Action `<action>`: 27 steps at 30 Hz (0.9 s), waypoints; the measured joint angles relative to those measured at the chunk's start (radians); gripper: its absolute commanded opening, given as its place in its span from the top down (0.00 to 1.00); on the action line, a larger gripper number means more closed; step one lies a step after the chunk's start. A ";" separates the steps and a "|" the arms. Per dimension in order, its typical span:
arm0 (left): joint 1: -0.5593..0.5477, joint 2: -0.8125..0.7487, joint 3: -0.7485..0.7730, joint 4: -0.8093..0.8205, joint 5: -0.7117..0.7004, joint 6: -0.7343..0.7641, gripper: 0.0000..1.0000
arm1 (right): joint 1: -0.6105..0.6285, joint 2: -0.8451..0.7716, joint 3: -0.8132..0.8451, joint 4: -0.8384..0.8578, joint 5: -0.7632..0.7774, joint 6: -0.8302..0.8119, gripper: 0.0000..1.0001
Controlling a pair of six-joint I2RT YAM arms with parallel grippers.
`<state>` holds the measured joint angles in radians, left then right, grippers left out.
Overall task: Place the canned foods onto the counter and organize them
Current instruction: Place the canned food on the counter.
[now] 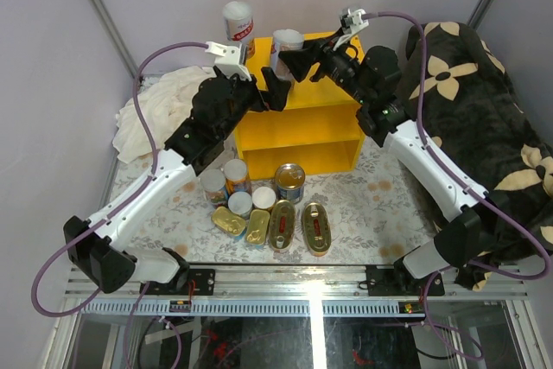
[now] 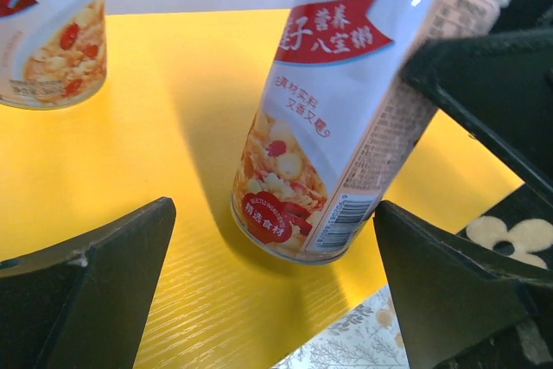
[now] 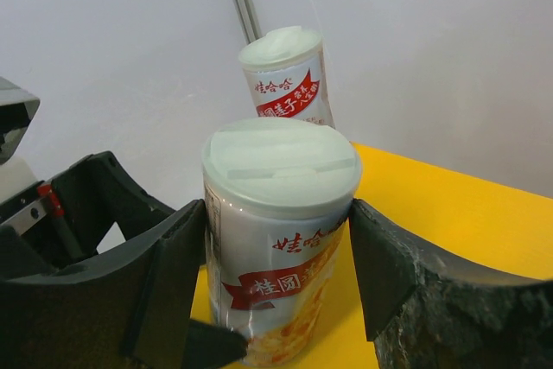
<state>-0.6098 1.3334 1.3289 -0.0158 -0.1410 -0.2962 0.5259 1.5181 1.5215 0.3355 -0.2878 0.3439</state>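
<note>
white-lidded cans (image 1: 238, 19) (image 1: 287, 41) on yellow counter (image 1: 320, 101): 2 | upright cans (image 1: 289, 183) (image 1: 213, 186) (image 1: 235, 174) (image 1: 240, 203) (image 1: 263, 198) on floor (image 1: 371, 205): 5 | flat gold tins (image 1: 228, 220) (image 1: 257, 225) (image 1: 282, 225) (image 1: 317, 227): 4

**Technician A:** Classify the location.

**Technician B:** Robotics laboratory test cell.

**Technician A:** State the evidence.

**Technician B:** Plain pale grey panel walls (image 1: 43, 58) and slim metal corner posts (image 1: 104, 15) enclose the bench. Two white-and-black robot arms (image 1: 147, 192) are bolted to a silver aluminium extrusion rail (image 1: 285, 276). Thick purple cables (image 1: 177, 46) run exposed. A small bright yellow wooden shelf unit (image 1: 315, 114) stands on a floral-patterned table cover (image 1: 380, 205).

Left claw (image 2: 272, 213) gapes wide, right claw (image 3: 276, 244) clamped partway, both stretched forward.
</note>
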 measured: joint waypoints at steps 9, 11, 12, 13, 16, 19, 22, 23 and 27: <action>0.000 -0.018 0.000 -0.026 -0.052 0.033 0.03 | -0.001 -0.019 -0.022 -0.001 -0.069 -0.014 0.27; 0.000 -0.024 -0.006 -0.030 -0.058 0.034 0.03 | -0.001 -0.019 -0.021 -0.002 -0.091 -0.017 0.15; 0.000 -0.027 -0.010 -0.030 -0.060 0.034 0.03 | -0.001 -0.019 -0.021 -0.003 -0.100 -0.015 0.12; 0.000 -0.030 -0.014 -0.030 -0.065 0.034 0.03 | -0.001 -0.019 -0.021 -0.007 -0.108 -0.014 0.10; 0.002 -0.035 -0.023 -0.036 -0.079 0.037 0.03 | 0.000 -0.019 -0.021 -0.015 -0.130 -0.013 0.07; 0.002 -0.041 -0.027 -0.042 -0.089 0.044 0.04 | 0.000 -0.019 -0.021 -0.016 -0.147 -0.010 0.07; 0.002 -0.055 -0.035 -0.052 -0.095 0.048 0.12 | 0.000 -0.019 -0.021 -0.025 -0.153 -0.004 0.08; 0.003 -0.061 -0.039 -0.056 -0.096 0.050 0.15 | 0.000 -0.019 -0.021 -0.030 -0.153 -0.003 0.09; 0.018 -0.103 -0.071 -0.069 -0.079 0.066 0.25 | 0.009 -0.019 -0.022 -0.045 -0.144 -0.007 0.16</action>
<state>-0.5915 1.2304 1.2575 -0.0845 -0.2199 -0.2306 0.5350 1.4990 1.4998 0.2909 -0.4320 0.3370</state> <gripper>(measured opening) 0.824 0.899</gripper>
